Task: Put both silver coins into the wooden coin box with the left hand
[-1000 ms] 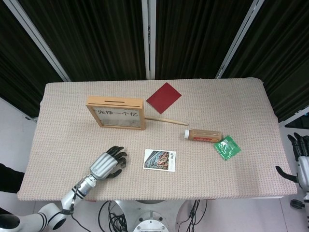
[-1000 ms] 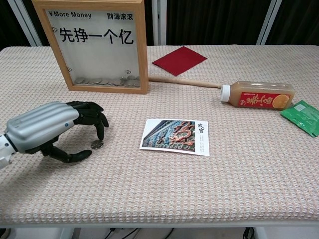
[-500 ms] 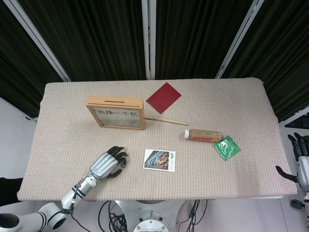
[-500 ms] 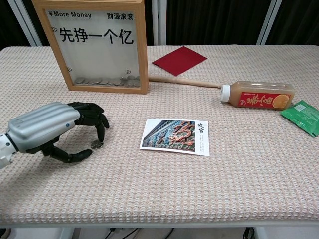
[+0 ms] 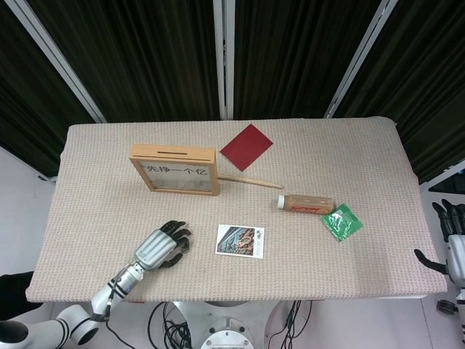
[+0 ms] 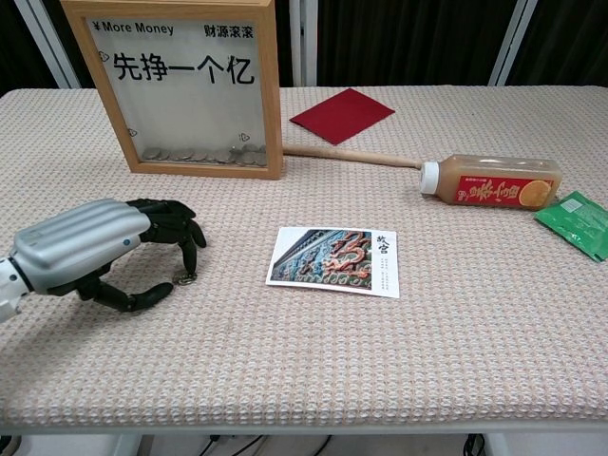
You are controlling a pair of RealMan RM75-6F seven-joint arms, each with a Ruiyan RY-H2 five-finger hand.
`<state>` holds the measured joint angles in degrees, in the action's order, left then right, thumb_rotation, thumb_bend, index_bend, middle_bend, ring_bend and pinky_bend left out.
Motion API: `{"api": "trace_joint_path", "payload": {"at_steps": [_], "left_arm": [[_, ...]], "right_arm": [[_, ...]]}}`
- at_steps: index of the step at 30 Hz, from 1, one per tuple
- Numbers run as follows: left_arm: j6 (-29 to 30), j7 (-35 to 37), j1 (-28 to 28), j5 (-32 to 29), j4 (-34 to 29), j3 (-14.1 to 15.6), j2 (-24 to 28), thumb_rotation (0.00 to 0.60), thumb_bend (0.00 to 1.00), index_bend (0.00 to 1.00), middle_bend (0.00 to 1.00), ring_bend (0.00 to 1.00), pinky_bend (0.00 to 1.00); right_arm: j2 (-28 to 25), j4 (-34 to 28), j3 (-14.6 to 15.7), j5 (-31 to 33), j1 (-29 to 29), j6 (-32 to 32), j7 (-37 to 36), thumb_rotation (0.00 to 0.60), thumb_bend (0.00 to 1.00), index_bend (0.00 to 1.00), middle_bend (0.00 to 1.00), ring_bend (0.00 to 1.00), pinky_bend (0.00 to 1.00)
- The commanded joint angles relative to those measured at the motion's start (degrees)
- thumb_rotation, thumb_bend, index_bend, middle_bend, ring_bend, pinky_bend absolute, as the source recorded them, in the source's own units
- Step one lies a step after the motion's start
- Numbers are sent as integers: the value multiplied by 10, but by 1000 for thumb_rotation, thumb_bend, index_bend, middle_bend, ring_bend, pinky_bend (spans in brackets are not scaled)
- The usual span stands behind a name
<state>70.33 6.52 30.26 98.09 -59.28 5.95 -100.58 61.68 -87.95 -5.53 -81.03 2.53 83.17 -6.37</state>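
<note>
The wooden coin box (image 5: 175,169) (image 6: 183,87) stands upright at the back left, with a slot in its top and several coins behind its clear front. One silver coin (image 6: 184,278) lies on the cloth in front of it. My left hand (image 5: 160,247) (image 6: 99,246) arches over this coin. A fingertip (image 6: 189,267) rests at the coin and the thumb (image 6: 142,299) lies a short way to its left; the coin is not lifted. In the head view the hand partly hides the coin. I see no second loose coin. My right hand (image 5: 452,236) hangs beyond the table's right edge, holding nothing.
A picture card (image 6: 335,261) lies just right of the left hand. Behind it are a wooden stick (image 6: 350,157), a red card (image 6: 342,115), a lying drink bottle (image 6: 491,180) and a green packet (image 6: 578,221). The table's near edge (image 6: 285,418) is close to the left forearm.
My left hand has sunk slightly and drawn a little toward the near edge, fingers still curled over the coin. The coin and the right hand stay where they were.
</note>
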Motion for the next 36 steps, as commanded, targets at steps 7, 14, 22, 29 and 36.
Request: {"api": "trace_joint_path", "payload": {"at_steps": [7, 14, 22, 29, 36], "left_arm": [[-8, 0, 6, 0, -2, 1, 4, 600, 205, 409, 222, 86, 157], [-11, 4, 11, 1, 2, -1, 0, 600, 205, 410, 221, 86, 157], [-10, 12, 16, 1, 15, -5, -11, 600, 205, 413, 222, 86, 159], [13, 23, 16, 6, 40, -11, -30, 600, 205, 471, 245, 87, 165], [36, 30, 13, 9, 68, -16, -47, 600, 212, 522, 276, 97, 168]], "right_arm": [[2, 3, 0, 0, 1, -1, 0, 600, 121, 0, 0, 0, 0], [4, 5, 0, 2, 1, -4, -1, 600, 120, 0, 0, 0, 0], [4, 6, 1, 2, 1, -4, -1, 600, 118, 0, 0, 0, 0], [4, 7, 1, 1, 1, -3, -3, 600, 119, 0, 0, 0, 0], [4, 9, 1, 1, 0, -3, -6, 600, 121, 0, 0, 0, 0]]}}
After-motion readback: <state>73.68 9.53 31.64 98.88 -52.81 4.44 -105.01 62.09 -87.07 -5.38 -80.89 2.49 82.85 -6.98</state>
